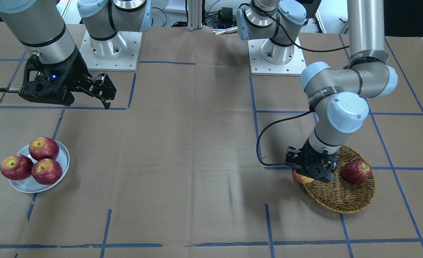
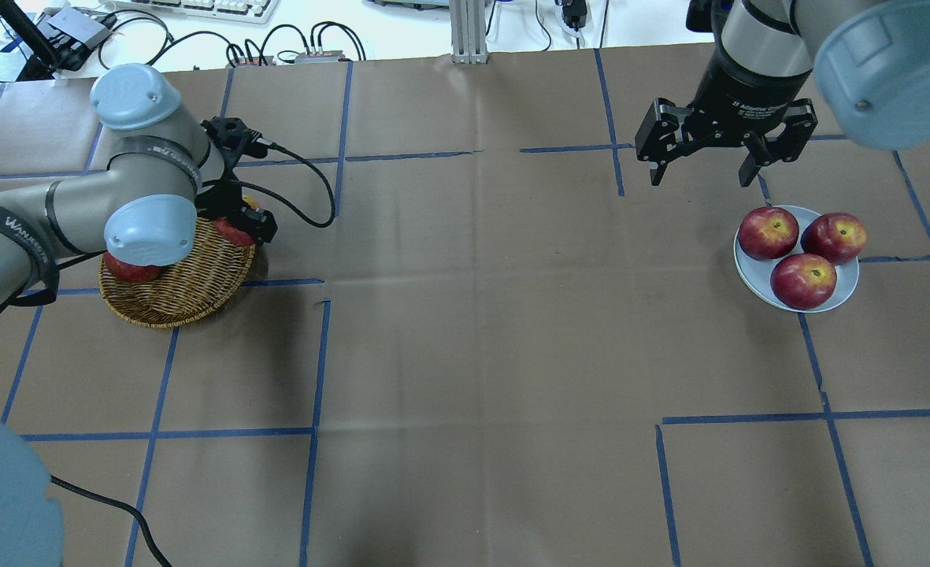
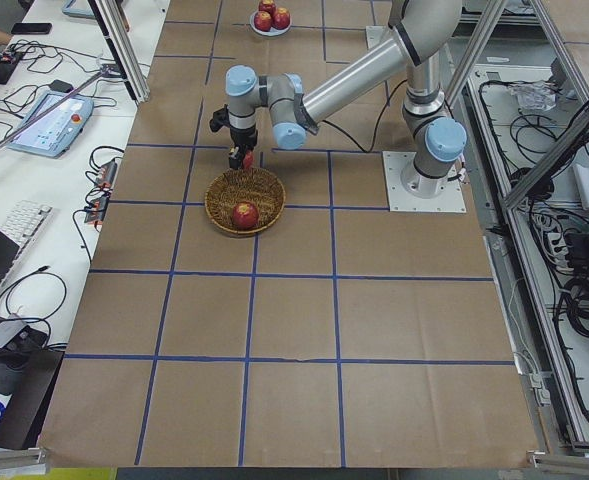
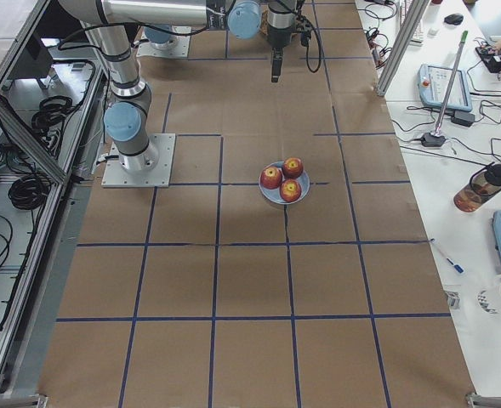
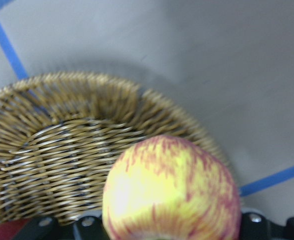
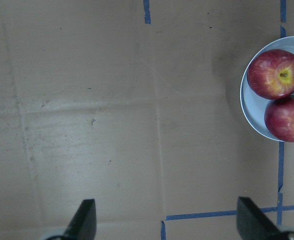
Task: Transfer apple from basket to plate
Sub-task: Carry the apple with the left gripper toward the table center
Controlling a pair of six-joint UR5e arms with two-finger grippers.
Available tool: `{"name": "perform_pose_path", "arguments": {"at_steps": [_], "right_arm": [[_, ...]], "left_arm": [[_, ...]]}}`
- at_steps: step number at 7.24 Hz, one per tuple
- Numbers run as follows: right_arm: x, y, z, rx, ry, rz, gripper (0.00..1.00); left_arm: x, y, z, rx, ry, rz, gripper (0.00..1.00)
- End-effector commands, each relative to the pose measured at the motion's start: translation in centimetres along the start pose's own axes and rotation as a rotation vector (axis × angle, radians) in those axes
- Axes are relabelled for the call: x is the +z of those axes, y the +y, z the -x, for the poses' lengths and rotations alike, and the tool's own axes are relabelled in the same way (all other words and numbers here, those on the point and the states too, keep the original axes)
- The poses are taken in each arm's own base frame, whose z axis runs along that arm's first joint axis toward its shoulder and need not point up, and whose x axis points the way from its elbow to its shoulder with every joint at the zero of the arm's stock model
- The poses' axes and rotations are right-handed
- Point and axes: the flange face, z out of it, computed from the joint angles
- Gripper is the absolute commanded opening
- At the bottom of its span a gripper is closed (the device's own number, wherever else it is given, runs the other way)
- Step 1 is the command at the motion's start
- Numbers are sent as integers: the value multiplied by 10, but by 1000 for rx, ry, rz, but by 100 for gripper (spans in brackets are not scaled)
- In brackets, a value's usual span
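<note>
Left gripper (image 1: 309,175) clamps the yellow-streaked apple (image 5: 171,192) over the wicker basket (image 1: 344,202) rim, near the bench's left end. Right gripper (image 2: 701,167) hangs spread wide beside the plate (image 2: 754,276).

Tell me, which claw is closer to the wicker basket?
Left. The left gripper sits over the basket rim, closed on the yellow-streaked apple. The right gripper hangs open far off, beside the plate.

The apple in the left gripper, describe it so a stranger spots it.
Find the wicker basket on the robot's left. Over its rim, the left gripper holds the apple. It is streaked yellow, unlike the dark red apple in the basket.
</note>
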Motion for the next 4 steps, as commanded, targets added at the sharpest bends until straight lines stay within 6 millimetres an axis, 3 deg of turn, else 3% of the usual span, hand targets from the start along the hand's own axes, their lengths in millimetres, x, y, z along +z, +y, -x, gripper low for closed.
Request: {"name": "perform_pose_path", "arguments": {"at_steps": [1, 2, 4], "right_arm": [[-1, 0, 0, 0, -1, -1, 100], [0, 0, 0, 0, 1, 0, 100], [0, 0, 0, 0, -1, 0, 100]], "left_arm": [[-18, -17, -120, -165, 9, -12, 43], [-21, -26, -166, -222, 20, -23, 43], [10, -56, -242, -235, 29, -5, 43]]}}
